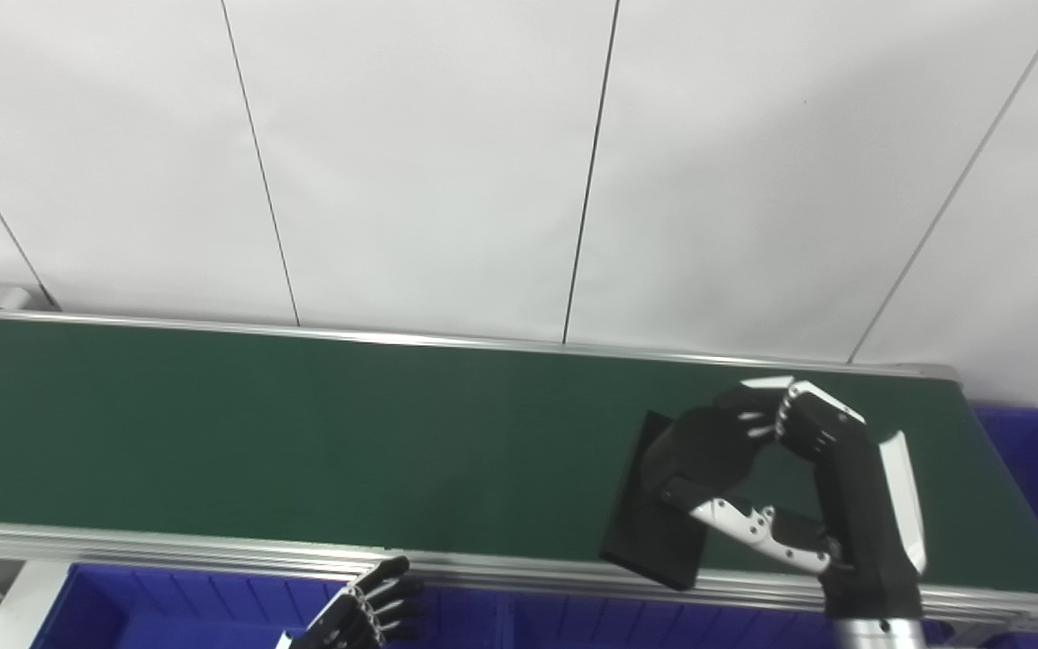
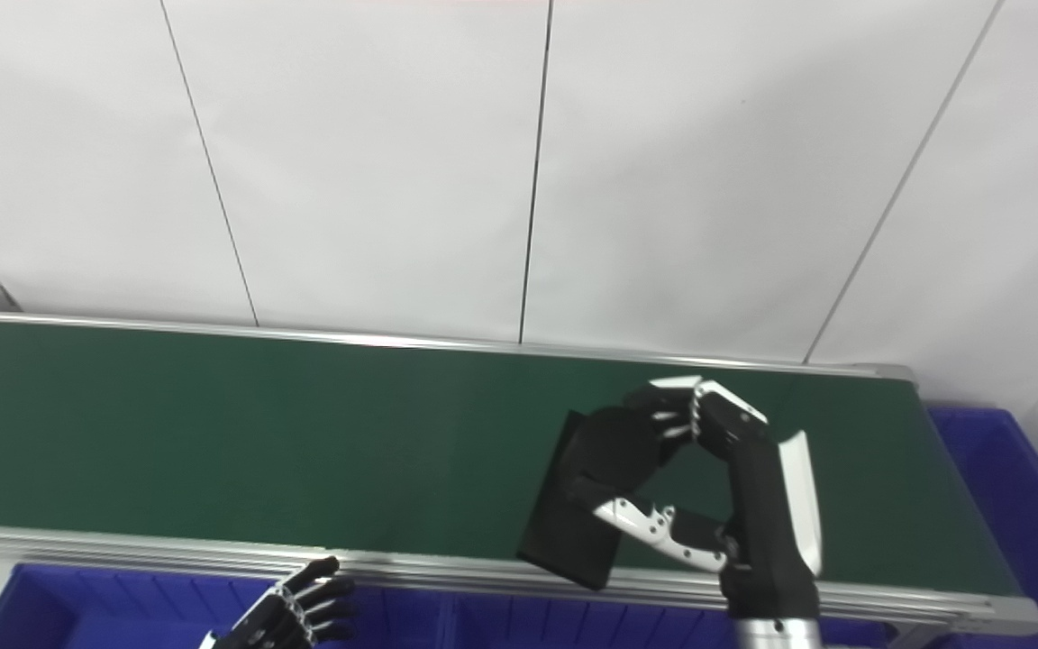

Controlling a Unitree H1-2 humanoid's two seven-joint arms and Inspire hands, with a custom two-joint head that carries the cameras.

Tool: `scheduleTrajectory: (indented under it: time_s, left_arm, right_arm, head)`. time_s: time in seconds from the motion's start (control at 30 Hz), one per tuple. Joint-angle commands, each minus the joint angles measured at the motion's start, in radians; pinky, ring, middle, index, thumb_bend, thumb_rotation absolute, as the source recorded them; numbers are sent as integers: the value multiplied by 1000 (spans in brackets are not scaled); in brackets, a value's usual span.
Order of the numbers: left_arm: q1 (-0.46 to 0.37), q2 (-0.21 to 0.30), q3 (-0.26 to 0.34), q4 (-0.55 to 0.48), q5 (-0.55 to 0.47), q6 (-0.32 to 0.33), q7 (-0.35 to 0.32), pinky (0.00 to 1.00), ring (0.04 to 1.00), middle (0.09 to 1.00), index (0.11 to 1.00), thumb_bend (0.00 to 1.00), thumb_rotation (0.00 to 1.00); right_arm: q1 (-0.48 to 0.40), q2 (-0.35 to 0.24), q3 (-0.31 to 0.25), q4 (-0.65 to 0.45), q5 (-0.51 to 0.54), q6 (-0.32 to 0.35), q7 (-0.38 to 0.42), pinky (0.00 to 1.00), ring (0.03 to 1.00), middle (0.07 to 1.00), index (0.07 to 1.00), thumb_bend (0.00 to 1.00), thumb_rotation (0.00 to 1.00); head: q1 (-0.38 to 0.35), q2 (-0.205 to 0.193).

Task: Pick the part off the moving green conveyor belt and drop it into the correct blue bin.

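A flat black rectangular part is tilted over the near edge of the green conveyor belt, its lower corner hanging past the metal rail. My right hand is shut on the black part, fingers curled over its top face and thumb against the near side of its round raised piece. Low at the bottom edge, my left hand sits open with fingers spread, in front of the belt and above a blue bin. Nothing is in the left hand.
Blue bins run along the front below the belt rail, and another blue bin stands past the belt's right end. A silver rail edges the belt's near side. White wall panels rise behind the belt.
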Motion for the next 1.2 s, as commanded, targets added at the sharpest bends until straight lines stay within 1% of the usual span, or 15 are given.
scheduleTrajectory:
  time_s: [0.0,0.17,0.3,0.37,0.47,0.57,0.67,0.77,0.87,0.97,1.1,1.17]
  left_arm:
    - [-15,8,4,-40,-15,-2,-13,670,722,771,821,861,534]
    - [-24,23,10,-59,-30,25,-13,675,728,773,824,851,522]
    - [-27,30,15,-75,-32,46,-10,673,724,770,824,845,517]
    - [-29,33,18,-78,-31,49,-10,670,723,770,825,848,516]
    - [-30,36,22,-79,-36,54,-13,666,718,766,822,842,513]
    - [-30,38,24,-84,-44,60,-18,664,717,765,821,844,511]
    - [-26,40,26,-94,-43,68,-14,663,716,765,820,847,511]
    - [-24,41,28,-100,-47,76,-13,656,713,763,815,860,513]
    - [-26,45,28,-97,-57,76,-21,659,715,764,816,860,512]
    - [-26,48,29,-99,-70,84,-25,665,716,762,813,856,509]
    - [-27,49,30,-107,-68,95,-26,650,710,755,806,864,510]
    - [-28,51,30,-112,-67,103,-29,651,711,754,806,871,519]
  right_arm:
    - [2,11,-2,-41,12,-51,-13,318,440,519,534,495,0]
    - [66,25,7,-49,17,-80,-26,318,452,521,527,495,0]
    - [119,32,16,-52,23,-89,-25,340,462,517,520,497,0]
    - [141,35,23,-44,12,-104,-28,332,457,517,520,497,0]
    - [178,52,32,-18,-8,-108,-42,339,453,510,519,498,0]
    - [198,60,36,15,-22,-130,-52,341,452,508,520,499,0]
    - [212,67,34,57,-52,-137,-69,350,448,505,520,499,0]
    - [215,72,34,98,-61,-139,-83,358,446,505,520,500,0]
    - [199,74,28,164,-49,-141,-92,371,450,504,510,501,0]
    - [181,76,28,223,-59,-138,-102,381,447,502,510,502,0]
    - [151,80,39,310,-57,-143,-108,376,441,499,518,501,0]
    - [138,83,48,349,-61,-141,-110,365,445,508,508,501,0]
  head:
    - [-9,5]
    - [-26,26]
    - [-36,35]
    - [-40,36]
    - [-45,42]
    - [-47,45]
    - [-54,50]
    - [-60,53]
    - [-68,55]
    - [-84,61]
    - [-97,65]
    - [-105,67]
